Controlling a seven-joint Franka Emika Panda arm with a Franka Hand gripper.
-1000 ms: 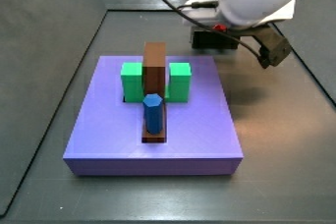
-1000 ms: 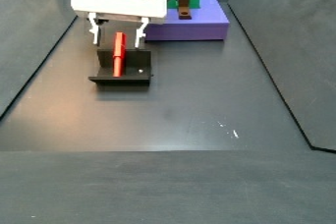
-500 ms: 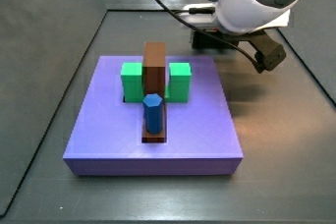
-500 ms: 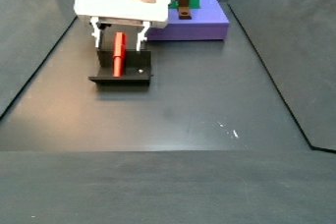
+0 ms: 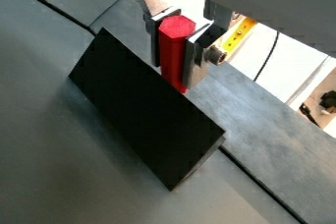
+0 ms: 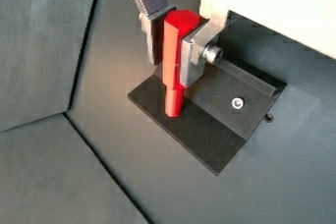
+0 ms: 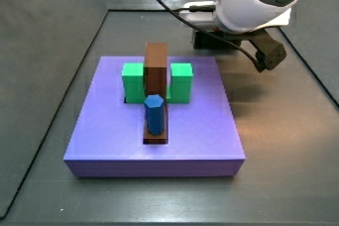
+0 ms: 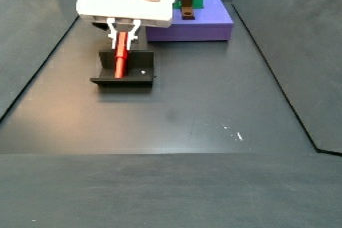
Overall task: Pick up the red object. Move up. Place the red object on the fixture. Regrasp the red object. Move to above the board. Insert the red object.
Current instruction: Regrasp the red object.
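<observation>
Two pincer [image 6: 175, 37] fingers clamp the red object [image 6: 176, 66] (standing on the fixture [image 6: 223, 118]).

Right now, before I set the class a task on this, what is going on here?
The Panda's gripper is at the fixture, its silver fingers on either side of the red object. That piece stands upright with its lower end on the fixture's base. The board, with its green blocks, brown slab and blue peg, sits apart; the red object has not been inserted yet.
</observation>
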